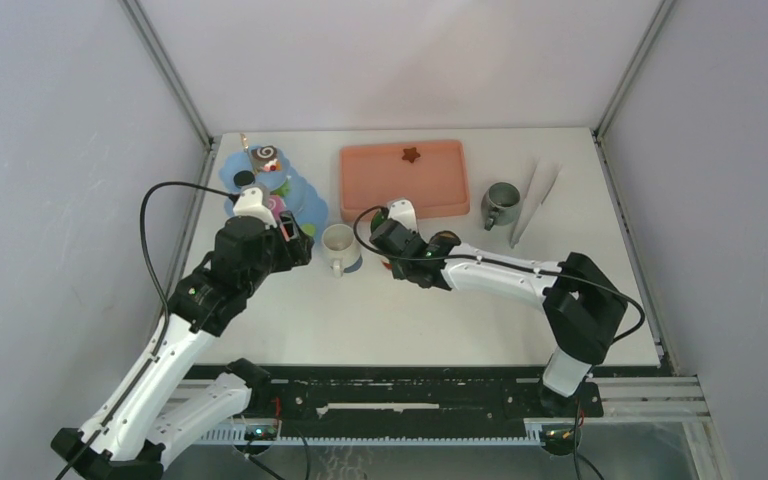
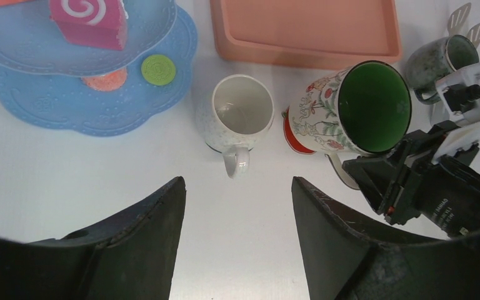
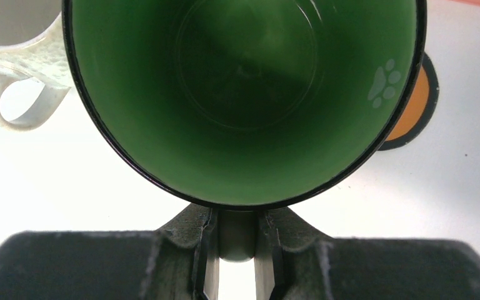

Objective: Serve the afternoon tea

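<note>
White table (image 1: pixel 410 320), seemingly grey walls (image 1: pixel 60 150)

Counted: 3 mugs – cream mug (image 1: pixel 337 243), green mug (image 2: pixel 375 106), grey mug (image 1: pixel 501 203) | 1 dessert tower (image 1: pixel 310 205) | 1 tray (image 1: pixel 430 185) | 1 tongs (image 1: pixel 531 206) | 1 star pastry (image 1: pixel 411 154)

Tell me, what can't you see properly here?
Top view: left arm covers part of the dessert tower.
Right wrist view: green mug hides most of the orange disc.
Left wrist view: right arm hides part of the grey mug and of the tongs.
</note>
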You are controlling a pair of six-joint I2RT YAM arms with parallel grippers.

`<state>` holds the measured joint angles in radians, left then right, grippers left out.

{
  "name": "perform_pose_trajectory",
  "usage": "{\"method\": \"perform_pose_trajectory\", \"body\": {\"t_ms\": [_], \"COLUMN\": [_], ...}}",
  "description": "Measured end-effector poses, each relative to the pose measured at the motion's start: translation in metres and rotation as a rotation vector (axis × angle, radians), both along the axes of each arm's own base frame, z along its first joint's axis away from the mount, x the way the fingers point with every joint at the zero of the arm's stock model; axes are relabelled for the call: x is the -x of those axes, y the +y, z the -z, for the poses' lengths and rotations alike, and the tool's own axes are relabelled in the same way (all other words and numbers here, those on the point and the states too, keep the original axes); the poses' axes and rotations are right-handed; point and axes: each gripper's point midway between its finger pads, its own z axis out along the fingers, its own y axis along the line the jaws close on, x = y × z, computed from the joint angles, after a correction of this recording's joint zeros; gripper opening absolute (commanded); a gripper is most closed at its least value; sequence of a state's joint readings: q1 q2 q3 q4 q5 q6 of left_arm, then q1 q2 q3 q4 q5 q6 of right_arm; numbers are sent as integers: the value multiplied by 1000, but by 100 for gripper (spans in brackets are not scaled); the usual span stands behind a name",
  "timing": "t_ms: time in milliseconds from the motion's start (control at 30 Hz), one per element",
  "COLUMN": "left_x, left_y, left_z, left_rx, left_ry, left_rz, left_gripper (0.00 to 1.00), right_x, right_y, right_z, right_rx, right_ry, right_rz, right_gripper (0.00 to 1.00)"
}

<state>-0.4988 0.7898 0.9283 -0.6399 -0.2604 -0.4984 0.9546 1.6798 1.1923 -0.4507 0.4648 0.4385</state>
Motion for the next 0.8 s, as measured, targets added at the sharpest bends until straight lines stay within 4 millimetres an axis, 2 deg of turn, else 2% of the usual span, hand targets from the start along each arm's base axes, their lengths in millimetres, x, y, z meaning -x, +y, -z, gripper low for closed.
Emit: {"method": "perform_pose_trajectory", "body": {"t_ms": [300,800], "left_x": [-1,-3], "left_y": [-1,-2], "left_z": [1,6], "left_rx": [-2,-5], "left_ry": [4,10], "left_rz": [1,2], "left_gripper": [68,68], "right_x": [-6,-3], "right_y": [-3,0], "right_z": [24,30], "right_rx": [0,-18], "right_ry": [56,90], "right_rz": [38,37], "right_gripper": [0,0]}}
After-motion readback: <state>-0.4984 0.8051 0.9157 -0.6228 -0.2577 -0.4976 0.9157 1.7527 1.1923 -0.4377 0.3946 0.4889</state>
